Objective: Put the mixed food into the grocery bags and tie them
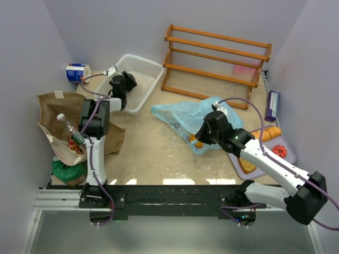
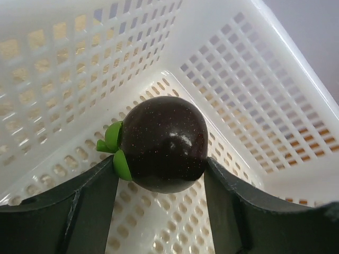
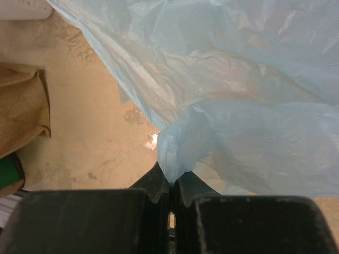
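Note:
My left gripper [image 1: 123,84] reaches into the white mesh basket [image 1: 143,63]. In the left wrist view its jaws [image 2: 161,168] press both sides of a dark round toy fruit [image 2: 164,137] with green leaves, just above the basket floor [image 2: 159,222]. The brown paper bag [image 1: 53,106] lies at the left, holding a clear bottle [image 1: 69,127] and a red packet [image 1: 76,145]. My right gripper [image 1: 204,132] is shut on a fold of the light blue plastic bag [image 1: 180,114]; the wrist view shows the film [image 3: 238,121] pinched between its tips [image 3: 170,177]. Orange pieces [image 1: 197,142] show inside the blue bag.
A wooden rack [image 1: 217,58] stands at the back. A purple tray [image 1: 288,156] at the right carries bread slices and a red round item. A purple box [image 1: 272,105] lies by the right wall, a blue-and-white can [image 1: 78,72] at the back left, a green thing [image 1: 69,170] near the left arm's base.

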